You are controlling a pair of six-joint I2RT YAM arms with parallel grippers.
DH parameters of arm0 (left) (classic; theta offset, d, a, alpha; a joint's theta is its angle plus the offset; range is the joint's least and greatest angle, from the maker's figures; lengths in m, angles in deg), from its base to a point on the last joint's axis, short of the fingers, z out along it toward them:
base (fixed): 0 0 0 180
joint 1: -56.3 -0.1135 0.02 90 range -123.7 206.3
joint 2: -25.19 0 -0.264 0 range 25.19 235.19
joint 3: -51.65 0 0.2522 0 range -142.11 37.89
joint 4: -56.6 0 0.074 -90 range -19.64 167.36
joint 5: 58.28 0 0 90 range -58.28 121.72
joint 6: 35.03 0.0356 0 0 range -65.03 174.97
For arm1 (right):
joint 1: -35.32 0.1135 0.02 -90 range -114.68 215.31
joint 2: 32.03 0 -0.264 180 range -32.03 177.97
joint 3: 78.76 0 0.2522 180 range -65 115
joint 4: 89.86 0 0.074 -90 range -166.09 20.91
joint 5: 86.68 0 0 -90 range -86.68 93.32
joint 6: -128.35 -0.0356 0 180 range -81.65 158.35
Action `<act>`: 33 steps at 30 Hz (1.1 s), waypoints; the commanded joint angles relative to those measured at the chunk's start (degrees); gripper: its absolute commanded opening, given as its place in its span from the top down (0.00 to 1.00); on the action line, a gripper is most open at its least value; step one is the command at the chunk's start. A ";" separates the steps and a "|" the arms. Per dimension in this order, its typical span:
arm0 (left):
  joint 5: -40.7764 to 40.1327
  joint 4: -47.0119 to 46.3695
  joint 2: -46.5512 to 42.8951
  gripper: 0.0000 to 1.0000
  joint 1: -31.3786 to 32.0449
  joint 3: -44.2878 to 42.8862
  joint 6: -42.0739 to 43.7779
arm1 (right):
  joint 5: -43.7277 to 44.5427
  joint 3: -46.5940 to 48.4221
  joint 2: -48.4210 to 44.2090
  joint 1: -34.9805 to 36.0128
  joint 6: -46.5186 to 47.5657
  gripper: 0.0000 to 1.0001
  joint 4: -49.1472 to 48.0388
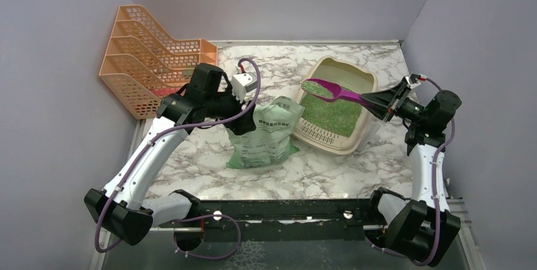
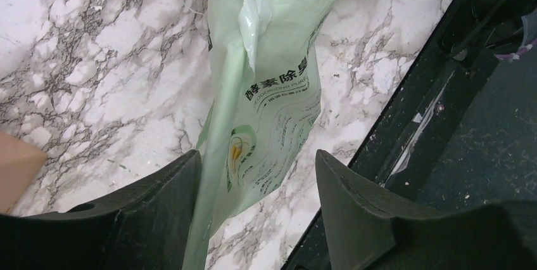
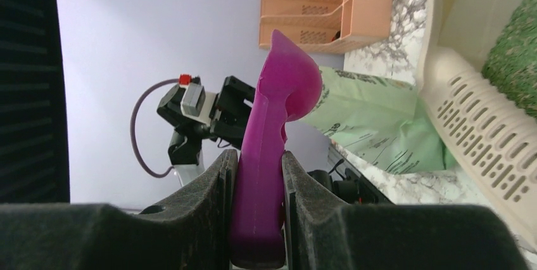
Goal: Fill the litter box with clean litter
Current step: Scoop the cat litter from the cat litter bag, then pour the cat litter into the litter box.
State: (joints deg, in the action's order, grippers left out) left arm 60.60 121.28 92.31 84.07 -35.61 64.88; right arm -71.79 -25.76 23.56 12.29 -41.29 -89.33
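The bag (image 1: 266, 134) stands nearest you on the table (image 1: 329, 168), soft and slumped, just beside the box (image 1: 364, 78). Your left gripper (image 2: 256, 159) has its jaws spread wide around the bag's top. The film lies against one finger, the other stands clear, and nothing is pinched. That is your first risk: with no grip on it, the bag has only its own slack sides to keep it up. If it folds or tips, granules could run out over the marble. A sideways retreat could also drag the film along on that finger, so lift straight off.

Farther out, the box already holds a green bed of litter (image 1: 332, 115). Your right gripper (image 3: 258, 156) is clamped tight on the handle of the scoop (image 1: 339, 92), whose loaded bowl hangs over the box's far left corner, close to the rim. Roll the wrist outward and the load could land on the table rather than inside. You hold the handle near its end, so the full bowl may twist it between the pads.

The rack (image 1: 149, 54) sits well apart at the back, and I judge it no threat.
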 commanded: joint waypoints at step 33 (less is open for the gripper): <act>-8.25 -8.54 -7.26 0.13 0.09 -1.48 -4.14 | 27.85 8.48 6.27 -4.18 35.16 0.99 28.48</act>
State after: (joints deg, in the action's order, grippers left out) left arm 53.69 114.30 85.57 84.07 -36.35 61.60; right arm -50.22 -21.12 28.74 4.40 -9.12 -63.01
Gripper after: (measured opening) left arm 0.867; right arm 0.315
